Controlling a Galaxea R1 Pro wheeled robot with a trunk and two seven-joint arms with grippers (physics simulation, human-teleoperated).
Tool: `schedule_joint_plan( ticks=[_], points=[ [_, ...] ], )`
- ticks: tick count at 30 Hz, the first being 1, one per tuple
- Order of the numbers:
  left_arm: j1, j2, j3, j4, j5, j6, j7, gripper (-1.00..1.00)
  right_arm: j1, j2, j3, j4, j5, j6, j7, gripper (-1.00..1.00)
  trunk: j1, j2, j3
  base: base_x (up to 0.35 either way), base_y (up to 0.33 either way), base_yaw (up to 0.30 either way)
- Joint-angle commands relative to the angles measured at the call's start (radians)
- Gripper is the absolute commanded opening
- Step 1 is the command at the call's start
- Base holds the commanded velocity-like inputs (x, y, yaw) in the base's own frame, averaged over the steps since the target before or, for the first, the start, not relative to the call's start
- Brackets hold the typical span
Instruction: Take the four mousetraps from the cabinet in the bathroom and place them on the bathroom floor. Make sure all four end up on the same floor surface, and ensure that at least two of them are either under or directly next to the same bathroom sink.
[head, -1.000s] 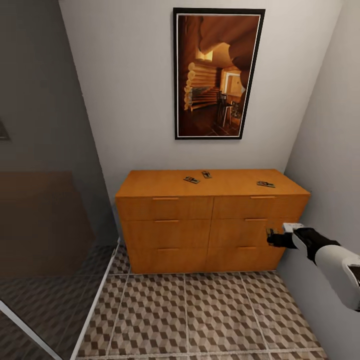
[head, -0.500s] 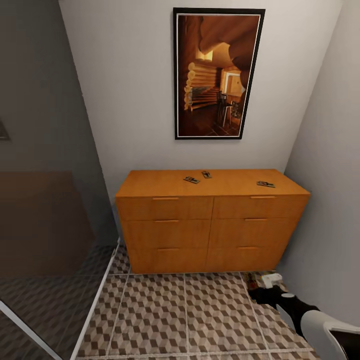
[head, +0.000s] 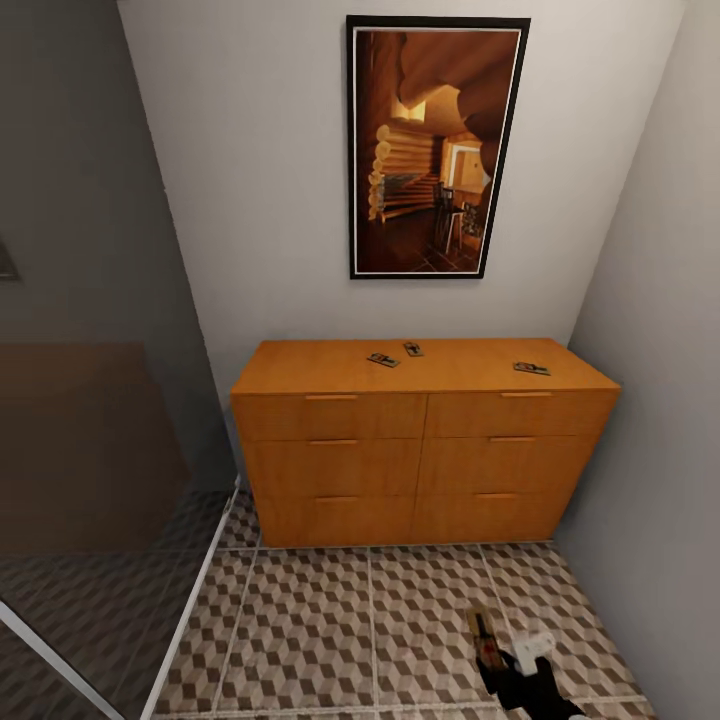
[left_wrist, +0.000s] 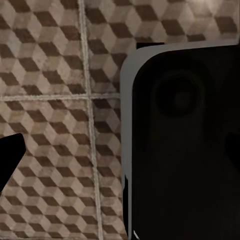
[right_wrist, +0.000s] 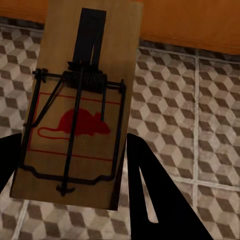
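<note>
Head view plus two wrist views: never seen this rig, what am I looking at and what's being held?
These are simulator renders from a wheeled robot with two arms. The head view looks forward and down from the robot's head at an orange-brown cabinet against the wall, under a framed picture. Three mousetraps lie on the cabinet top: two near the middle and one towards the right end.

Each wrist view looks along one gripper's fingers. In the right wrist view, the right gripper is shut on a fourth mousetrap, a wooden board with a wire spring and a red mouse print. The head view shows that gripper low over the bathroom floor. The left wrist view shows cube-patterned tiles and a dark rounded part of the machine.
</note>
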Motion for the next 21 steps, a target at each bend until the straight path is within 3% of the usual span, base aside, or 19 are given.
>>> schedule_joint_plan(
  ticks=[1,10,15,21],
  points=[
    [0.0,0.0,0.001,-0.013,-0.001,-0.002,-0.001,1.0,0.012,0.005,-0.01,0.001,0.003,-0.024,0.007,-1.0,0.0,0.0,-0.001,0.0,0.0,0.0],
    [0.0,-0.025,0.002,-0.121,-0.001,-0.001,0.0,1.0,0.064,0.028,-0.011,0.001,0.002,-0.149,0.006,-1.0,0.0,0.0,-0.001,0.0,0.0,0.0],
    [0.0,-0.032,0.004,-0.225,0.001,0.005,0.004,1.0,0.083,0.032,-0.012,0.001,-0.025,-0.183,-0.001,-1.0,0.0,0.0,-0.001,0.0,0.0,0.0],
    [0.0,-0.042,0.004,-0.37,0.004,0.039,0.035,1.0,0.097,0.033,-0.014,0.001,-0.173,-0.193,-0.021,-1.0,0.0,0.0,-0.001,0.0,0.0,0.0]
  ],
)
